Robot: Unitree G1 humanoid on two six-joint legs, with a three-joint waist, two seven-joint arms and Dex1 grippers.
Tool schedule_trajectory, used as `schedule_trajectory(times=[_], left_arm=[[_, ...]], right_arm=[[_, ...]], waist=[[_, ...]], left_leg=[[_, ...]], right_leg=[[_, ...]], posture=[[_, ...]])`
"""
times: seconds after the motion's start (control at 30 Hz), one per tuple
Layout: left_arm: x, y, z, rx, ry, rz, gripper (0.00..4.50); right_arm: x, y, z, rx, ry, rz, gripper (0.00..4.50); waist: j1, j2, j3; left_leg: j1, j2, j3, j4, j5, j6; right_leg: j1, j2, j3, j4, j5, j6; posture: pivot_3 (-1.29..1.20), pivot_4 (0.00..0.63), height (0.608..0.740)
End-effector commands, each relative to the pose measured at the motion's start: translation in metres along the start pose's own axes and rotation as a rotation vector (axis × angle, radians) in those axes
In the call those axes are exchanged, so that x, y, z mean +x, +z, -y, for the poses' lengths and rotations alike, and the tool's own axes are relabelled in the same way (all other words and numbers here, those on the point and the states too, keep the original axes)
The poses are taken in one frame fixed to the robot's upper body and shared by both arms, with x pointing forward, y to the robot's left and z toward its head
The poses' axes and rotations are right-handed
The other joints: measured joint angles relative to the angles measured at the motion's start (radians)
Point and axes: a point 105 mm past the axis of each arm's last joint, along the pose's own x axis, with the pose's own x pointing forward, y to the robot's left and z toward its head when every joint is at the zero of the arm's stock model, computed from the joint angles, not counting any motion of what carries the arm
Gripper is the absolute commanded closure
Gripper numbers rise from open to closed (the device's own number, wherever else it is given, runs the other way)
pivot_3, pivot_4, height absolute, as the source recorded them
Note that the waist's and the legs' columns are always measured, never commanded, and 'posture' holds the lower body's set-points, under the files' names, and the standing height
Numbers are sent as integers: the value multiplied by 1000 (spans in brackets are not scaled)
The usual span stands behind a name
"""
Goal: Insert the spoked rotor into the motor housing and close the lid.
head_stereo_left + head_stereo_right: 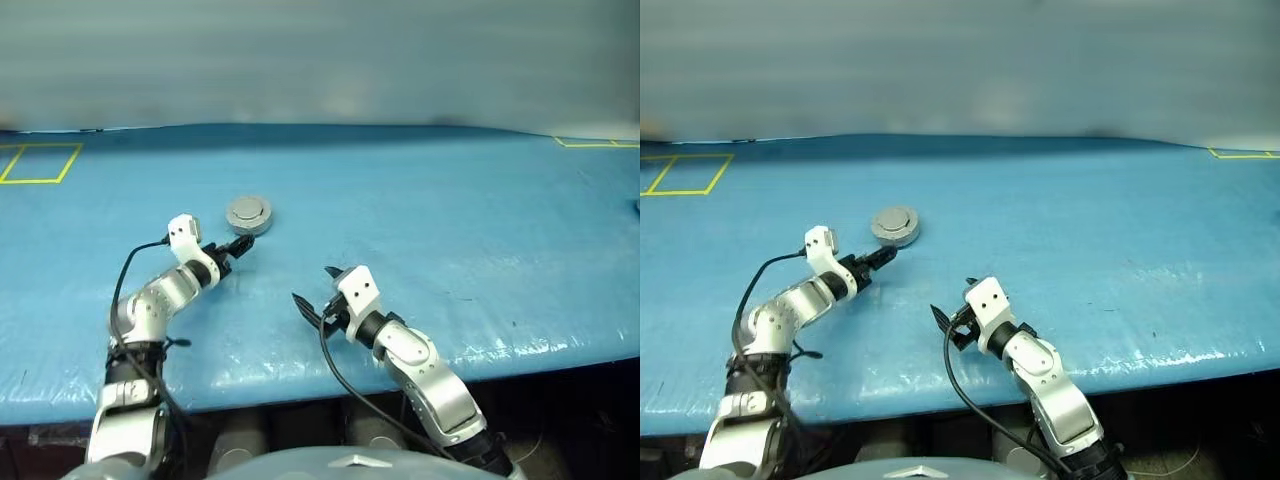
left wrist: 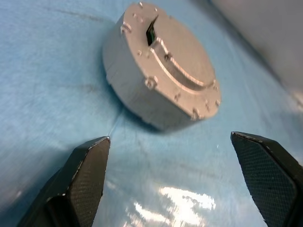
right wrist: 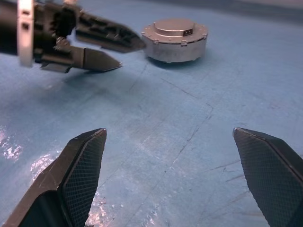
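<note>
lid (image 1: 248, 213): plain silver-grey, raised centre | table cover (image 1: 450, 220): blue, yellow line markings | fingers (image 3: 80, 175): black, cross-hatched

A wide bench covered in a smooth bright-blue plastic sheet (image 1: 450, 230) runs across the room, its surface faintly wrinkled and catching white glare along the near edge. Thin yellow tape lines (image 1: 40, 163) mark a rectangle at the far left corner, and another yellow tape corner (image 1: 590, 143) shows at the far right edge. Behind the bench stands a plain pale grey-blue wall (image 1: 320, 60), and the space under the near edge lies in dark shadow.
</note>
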Motion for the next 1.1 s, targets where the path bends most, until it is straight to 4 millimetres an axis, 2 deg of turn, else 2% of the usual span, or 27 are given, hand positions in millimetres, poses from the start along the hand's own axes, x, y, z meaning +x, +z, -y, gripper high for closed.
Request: schedule_trajectory(times=[0.03, 0.1, 0.17, 0.27, 0.37, 0.53, 0.7, 1.1], left_arm=[[-15, -17, 2, 206, 25, 18, 17], [-26, -8, 11, 418, 36, 136, 17], [-36, -4, 22, 556, 20, 219, 17], [-45, 1, 31, 614, 17, 309, 17], [-48, 4, 30, 684, 55, 366, 17], [-49, 9, 31, 605, 68, 450, 17], [-45, 8, 29, 607, 67, 442, 17], [-39, -1, 39, 567, -58, 403, 17]], right_arm=[[-1, 12, 7, 16, -33, 63, 0], [-1, 13, 12, 33, -63, 80, 0], [-2, 15, 17, 37, -104, 103, 0], [-5, 16, 22, 13, -140, 130, 0], [-8, 14, 20, -11, -131, 129, 0], [-13, 8, 15, -32, -104, 99, 0], [-18, 8, 11, -64, -94, 116, 0], [-19, 8, 15, -53, -166, 115, 0]], waist=[[7, 0, 0], [9, 1, 0], [13, 0, 0], [30, 0, 1], [47, 0, 1], [52, -1, 1], [50, 0, 1], [49, -1, 2]], left_leg=[[0, 1, 0, 0, 0, -1], [-2, 1, 0, 0, -1, -1], [-11, 2, 1, -1, -1, -2], [-23, 1, 1, 0, 0, -1], [-32, 0, 2, 0, 3, 5], [-35, 0, 3, 1, 2, 6], [-34, 1, 3, 3, 2, 6], [-33, 1, 3, 4, 2, 6]], right_leg=[[-2, -1, 0, 0, 0, -1], [-4, -1, 0, 0, -1, -1], [-14, -4, 0, 0, 2, -7], [-21, -6, -3, 0, 3, -8], [-32, -6, -5, 0, 3, -8], [-31, 0, -5, -1, 3, -7], [-30, 4, -5, 0, 2, -4], [-28, 4, -4, 0, 1, -3]], posture=[[0, 150, 740], [0, 150, 740], [0, 150, 740], [0, 150, 740], [0, 150, 740], [0, 150, 740], [0, 150, 740], [0, 150, 740]])
